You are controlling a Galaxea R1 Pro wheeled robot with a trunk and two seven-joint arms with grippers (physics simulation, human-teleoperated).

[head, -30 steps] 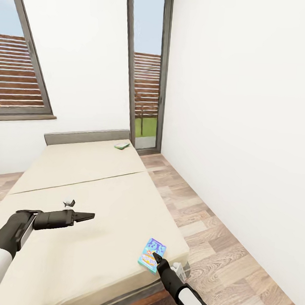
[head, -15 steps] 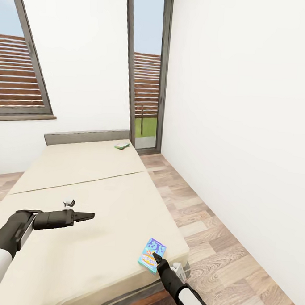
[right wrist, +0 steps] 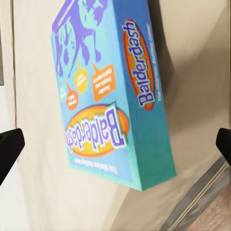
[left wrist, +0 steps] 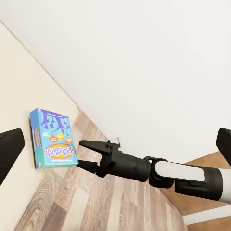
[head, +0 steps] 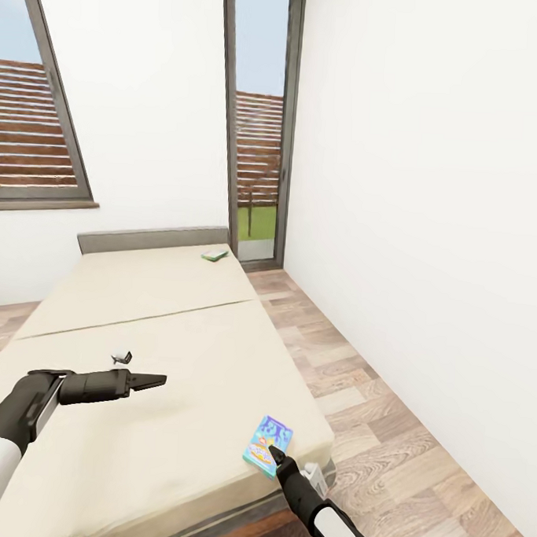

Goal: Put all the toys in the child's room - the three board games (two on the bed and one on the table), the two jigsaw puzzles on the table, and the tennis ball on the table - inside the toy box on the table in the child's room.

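Observation:
Two board games lie on the bed [head: 140,309]. A blue Balderdash box [head: 267,445] [left wrist: 52,137] [right wrist: 106,91] rests flat at the mattress's near right corner. A small green box [head: 215,255] sits far off by the grey headboard [head: 152,239]. My right gripper [head: 274,455] [left wrist: 89,155] is open at the blue box's near edge, and its fingertips [right wrist: 8,149] stand wide on either side of the box without touching it. Over the mattress to the left, my left gripper [head: 157,381] hovers open with nothing in it, its fingertips [left wrist: 9,151] spread wide.
A white wall [head: 428,230] runs along the right, leaving a strip of wood-plank floor [head: 356,399] between it and the bed. A tall glass door [head: 259,142] stands past the headboard, and a window [head: 33,106] is at the left.
The head view has shifted by a hair. Neither arm nor either box has visibly moved.

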